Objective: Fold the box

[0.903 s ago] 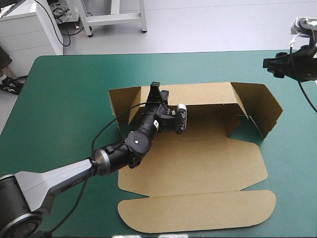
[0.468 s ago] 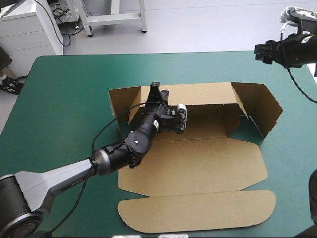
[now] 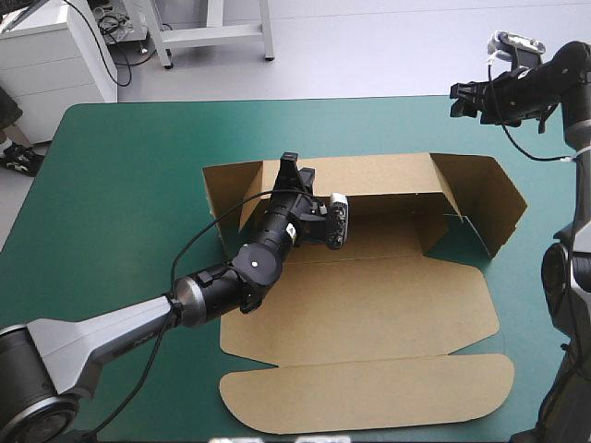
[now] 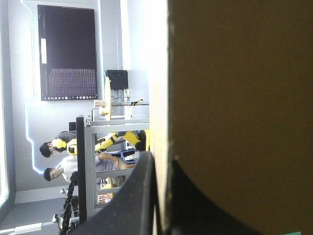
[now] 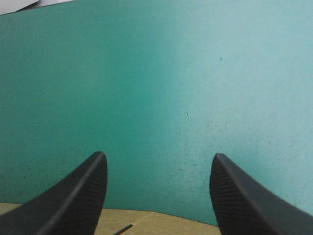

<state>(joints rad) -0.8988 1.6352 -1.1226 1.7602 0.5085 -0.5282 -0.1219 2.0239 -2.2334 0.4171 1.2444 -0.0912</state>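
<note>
The brown box point(image 3: 369, 305) lies open on the teal-green table point(image 3: 120, 185), its long back wall point(image 3: 379, 175) raised and its lid flap point(image 3: 369, 392) flat toward the front. My left gripper point(image 3: 292, 172) is shut on the back wall's top edge near its left end. In the left wrist view the board point(image 4: 234, 112) fills one side, with one black finger point(image 4: 139, 196) pressed against it. My right gripper point(image 3: 459, 100) hangs open above the table's far right corner, apart from the box. Its wrist view shows bare cover between the fingers point(image 5: 159, 159) and a strip of board point(image 5: 142, 220) under them.
The box's right side flap point(image 3: 489, 198) stands up at an angle, and a short left flap point(image 3: 226, 189) stands beside my left gripper. Bare teal-green cover surrounds the box on the left, far side and right.
The right arm has swung leftward along the table's far edge, its gripper now over the far right corner. The left arm and the box have not moved.
</note>
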